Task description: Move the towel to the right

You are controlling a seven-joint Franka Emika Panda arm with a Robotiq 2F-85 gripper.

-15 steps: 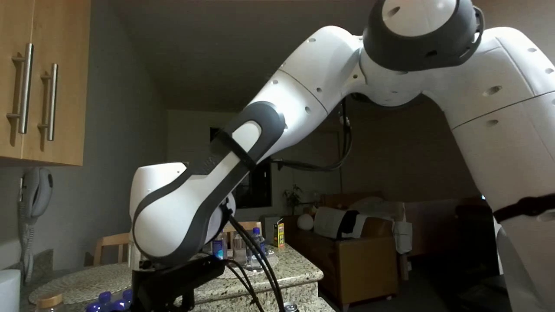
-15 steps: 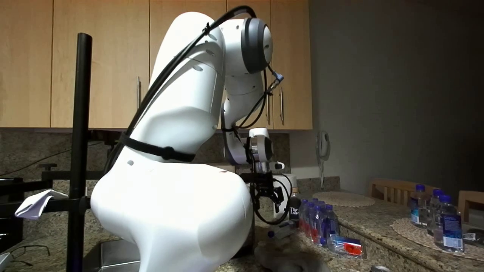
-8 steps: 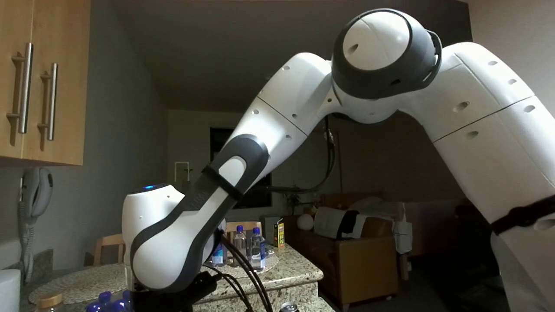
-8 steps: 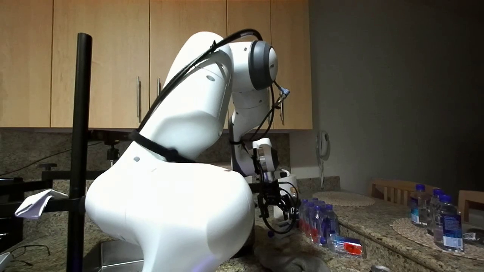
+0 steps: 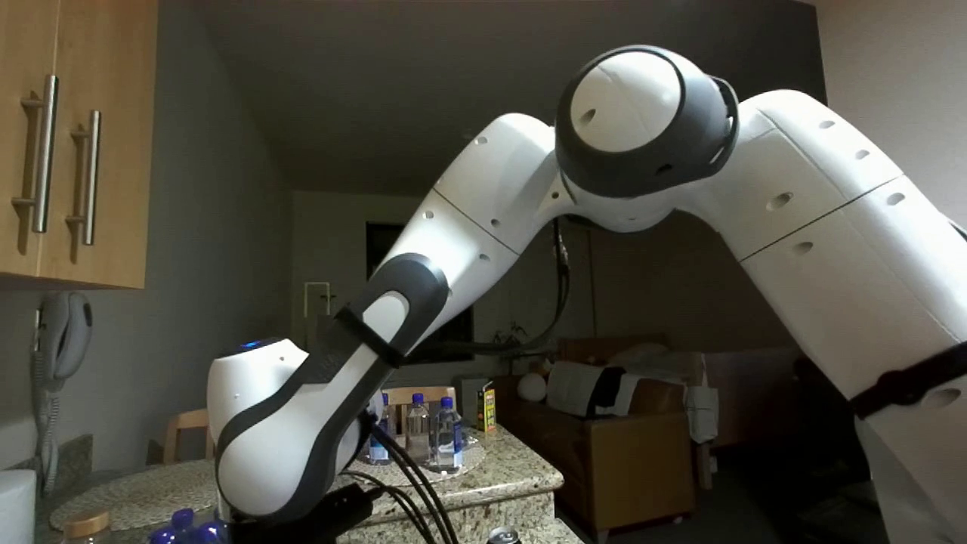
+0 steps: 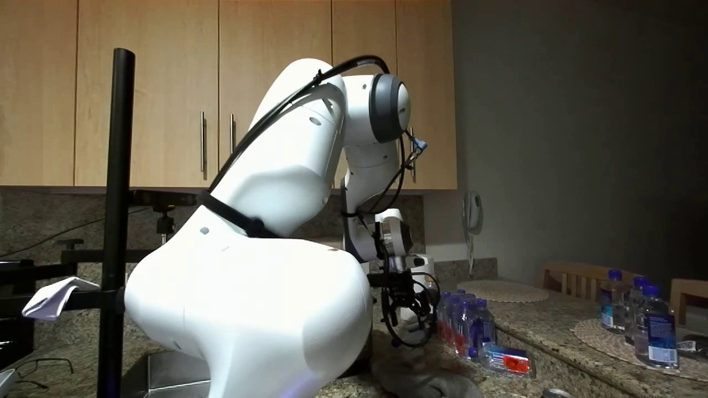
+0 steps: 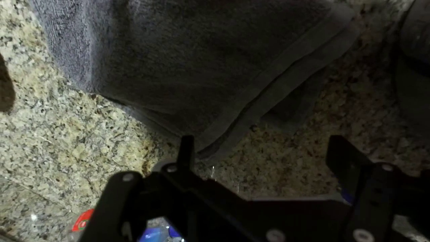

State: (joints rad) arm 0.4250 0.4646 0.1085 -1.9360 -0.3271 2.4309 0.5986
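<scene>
The towel (image 7: 201, 60) is grey and lies rumpled on the speckled stone counter (image 7: 84, 134). It fills the upper middle of the wrist view, with one hemmed corner pointing down. In an exterior view the towel (image 6: 426, 381) shows at the bottom edge, partly cut off. My gripper (image 7: 262, 148) is open, and bare counter shows between its fingers. The left finger (image 7: 185, 151) overlaps the towel's corner in the picture; contact cannot be told. In an exterior view the gripper (image 6: 408, 323) hangs pointing down above the counter, behind the towel. In the remaining exterior view the fingers are below the frame.
Several upright bottles (image 6: 464, 326) stand right of the gripper, with a lying bottle (image 6: 506, 359) before them. A can (image 6: 556, 393) is at the front edge. Bottles (image 6: 655, 331) stand on the raised counter. A sink (image 6: 174, 370) is at the left. A dark rounded thing (image 7: 416, 43) edges the wrist view.
The arm has come down, and the gripper has moved lower and slightly right in an exterior view. The towel and bottles have not visibly moved.
</scene>
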